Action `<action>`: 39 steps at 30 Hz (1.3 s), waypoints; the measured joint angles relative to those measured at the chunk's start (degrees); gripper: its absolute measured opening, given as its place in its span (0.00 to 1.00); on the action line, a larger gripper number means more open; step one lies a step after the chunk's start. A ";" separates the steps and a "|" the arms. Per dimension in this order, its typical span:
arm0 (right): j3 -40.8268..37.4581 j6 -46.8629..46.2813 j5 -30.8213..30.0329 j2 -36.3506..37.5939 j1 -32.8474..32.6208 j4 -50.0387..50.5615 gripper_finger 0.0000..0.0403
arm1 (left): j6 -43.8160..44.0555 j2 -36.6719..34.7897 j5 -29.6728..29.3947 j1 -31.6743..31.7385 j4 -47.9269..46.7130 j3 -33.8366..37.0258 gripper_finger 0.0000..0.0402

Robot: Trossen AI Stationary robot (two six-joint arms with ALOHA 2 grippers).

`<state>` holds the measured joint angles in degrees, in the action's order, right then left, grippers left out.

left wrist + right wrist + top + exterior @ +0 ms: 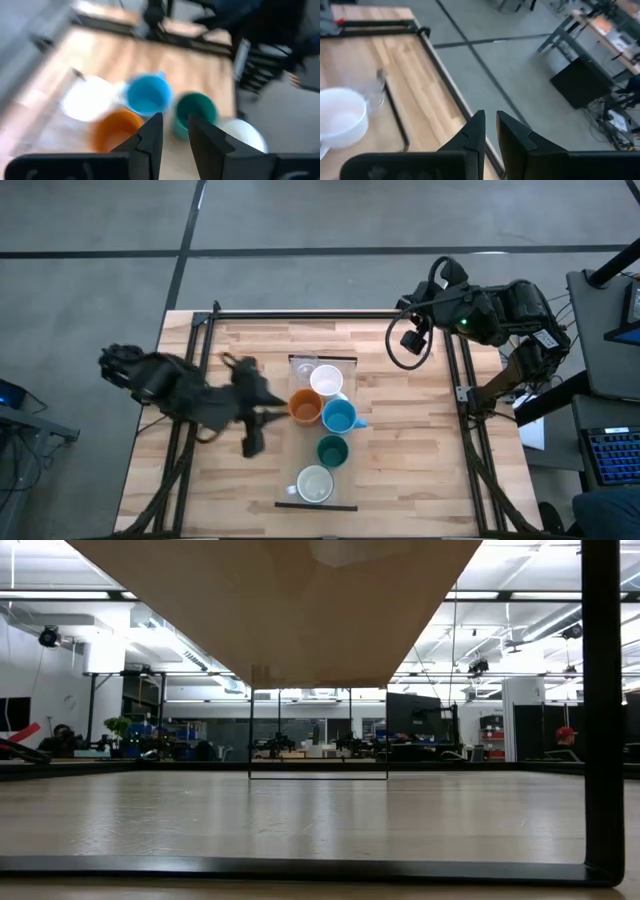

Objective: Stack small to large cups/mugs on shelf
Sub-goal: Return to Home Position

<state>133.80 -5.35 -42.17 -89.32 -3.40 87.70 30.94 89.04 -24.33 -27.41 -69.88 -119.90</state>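
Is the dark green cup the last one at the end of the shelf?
No, the pale grey-white mug stands beyond the dark green cup.

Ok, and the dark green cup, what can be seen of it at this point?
The dark green cup is small and round, teal-green inside and out, with no handle showing. It stands upright, mouth up and seemingly empty, on the shelf, between the light blue mug and the pale grey-white mug. It sits close to both; whether they touch cannot be told. Nothing else is on it.
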 joint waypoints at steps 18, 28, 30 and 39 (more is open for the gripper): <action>-2.51 16.46 15.66 0.66 0.02 -31.46 0.10 | -13.71 -22.19 -14.49 -1.95 7.38 25.13 0.19; -11.48 16.10 23.13 0.79 1.07 -37.86 0.10 | -21.24 -39.34 -16.77 -1.91 25.70 45.66 0.19; -14.27 15.02 23.16 1.27 1.07 -40.22 0.10 | -23.20 -42.14 -16.75 -1.85 28.63 48.63 0.19; -34.24 4.93 23.25 9.24 1.03 -57.22 0.10 | -25.28 -49.27 -15.95 -1.85 30.46 57.28 0.19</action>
<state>99.56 -0.41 -18.92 -80.08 -2.37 30.48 5.66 39.77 -40.28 -29.26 -39.42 -62.62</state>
